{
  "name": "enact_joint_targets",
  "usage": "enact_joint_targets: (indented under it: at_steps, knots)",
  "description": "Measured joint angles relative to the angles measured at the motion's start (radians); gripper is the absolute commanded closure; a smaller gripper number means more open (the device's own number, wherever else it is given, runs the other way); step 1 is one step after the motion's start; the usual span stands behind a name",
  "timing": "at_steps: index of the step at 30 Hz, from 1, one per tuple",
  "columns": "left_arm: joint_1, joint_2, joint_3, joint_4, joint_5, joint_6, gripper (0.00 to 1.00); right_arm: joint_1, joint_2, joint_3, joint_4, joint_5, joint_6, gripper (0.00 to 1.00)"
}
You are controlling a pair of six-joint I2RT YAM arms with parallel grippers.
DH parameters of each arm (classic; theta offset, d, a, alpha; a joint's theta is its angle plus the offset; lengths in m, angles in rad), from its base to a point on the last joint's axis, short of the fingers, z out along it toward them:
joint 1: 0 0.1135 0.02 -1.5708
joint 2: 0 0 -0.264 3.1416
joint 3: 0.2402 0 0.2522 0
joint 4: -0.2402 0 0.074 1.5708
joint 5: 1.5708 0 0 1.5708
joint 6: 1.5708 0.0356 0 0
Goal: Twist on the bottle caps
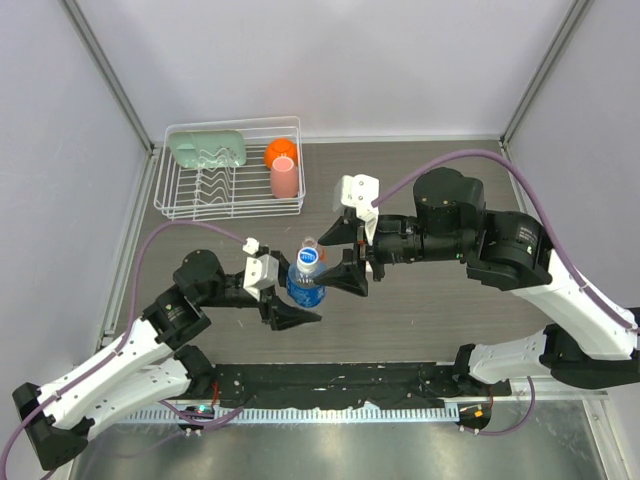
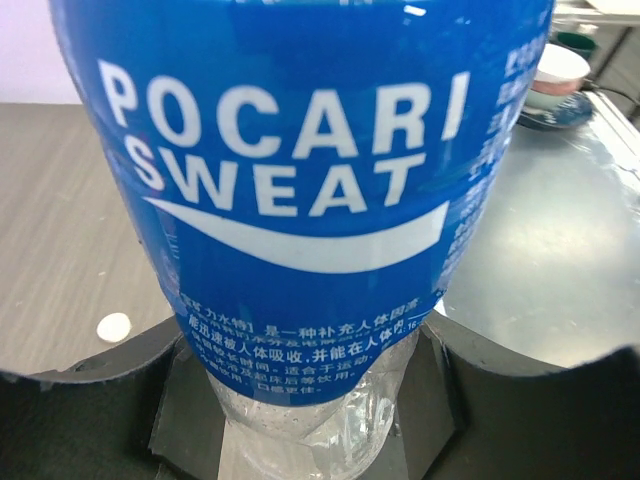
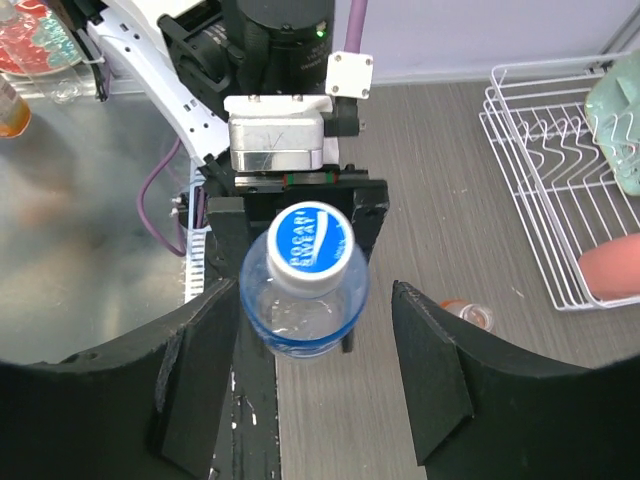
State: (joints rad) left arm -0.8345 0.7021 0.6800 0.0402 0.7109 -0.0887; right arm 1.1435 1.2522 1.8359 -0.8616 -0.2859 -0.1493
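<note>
At the frame's centre the left gripper [image 1: 298, 306] is clamping the upright Pocari Sweat bottle [image 1: 305, 287]. The right gripper [image 3: 316, 330], reaching in from the right, is straddling its cap [image 3: 312, 246], jaws parted, gripping nothing.

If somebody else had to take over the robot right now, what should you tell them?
Left gripper: jaws shut on the blue bottle, held upright.
Right gripper: jaws open beside its cap.
Done: cap sits on this bottle; tightness unclear.
To do: a small white cap lies on the table; the second bottle is not clearly in view.
</note>
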Motion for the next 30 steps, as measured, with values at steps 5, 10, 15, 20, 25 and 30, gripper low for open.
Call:
enact_joint_targets:
  at_steps: [5, 10, 15, 20, 25, 30]
  knots:
    - [0.000, 0.000, 0.005, -0.031, 0.132, 0.018, 0.97, 0.000, 0.003, 0.035, -0.008, -0.057, -0.030, 0.32]
    - [0.000, 0.003, 0.006, -0.038, 0.185, 0.019, 0.97, 0.000, 0.004, 0.046, -0.006, -0.131, -0.040, 0.33]
    - [0.000, 0.006, 0.006, -0.038, 0.208, 0.019, 0.98, 0.000, 0.023, 0.046, -0.003, -0.180, -0.051, 0.37]
    - [0.000, 0.006, 0.006, -0.039, 0.212, 0.019, 0.98, 0.000, 0.043, 0.045, 0.019, -0.216, -0.058, 0.46]
    - [0.000, 0.006, 0.006, -0.039, 0.212, 0.019, 1.00, 0.000, 0.045, 0.045, 0.032, -0.237, -0.061, 0.62]
    - [0.000, 0.003, 0.006, -0.038, 0.213, 0.024, 1.00, 0.000, 0.046, 0.043, 0.042, -0.236, -0.057, 0.71]
